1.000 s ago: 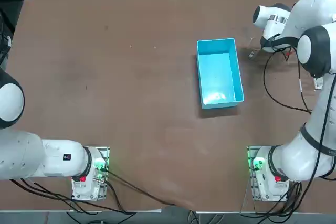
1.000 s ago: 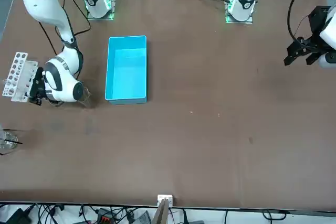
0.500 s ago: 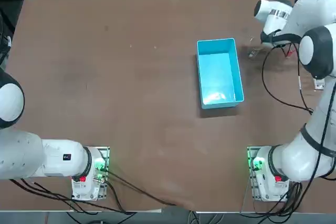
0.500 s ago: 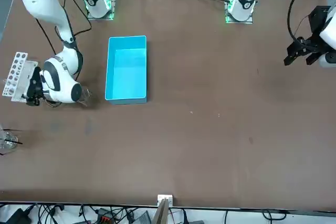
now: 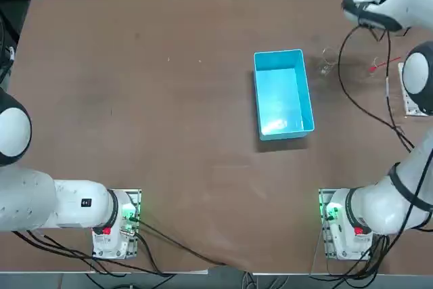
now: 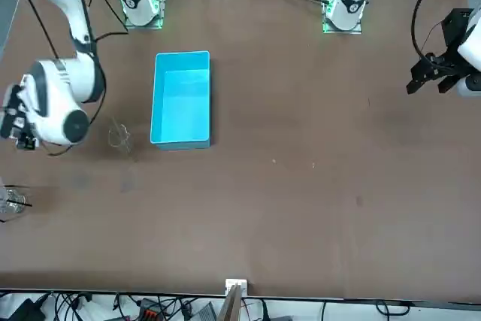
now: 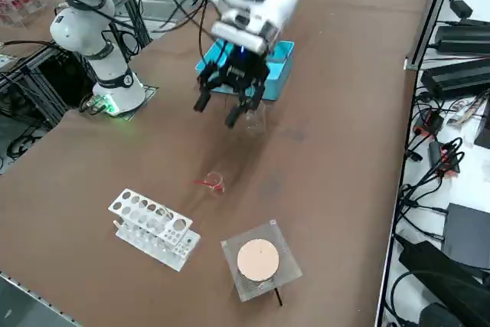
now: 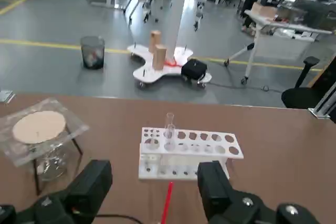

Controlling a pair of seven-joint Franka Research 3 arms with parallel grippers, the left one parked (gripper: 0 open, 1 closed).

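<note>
The brown table (image 5: 169, 133) carries an open blue rectangular plastic bin (image 5: 283, 93) right of centre. The right gripper (image 7: 218, 110) hangs raised to the right of the bin, fingers spread wide and empty. A white test-tube rack (image 7: 151, 229) lies at the right edge. A small clear glass beaker (image 7: 255, 119) stands between the bin and that edge.
</note>
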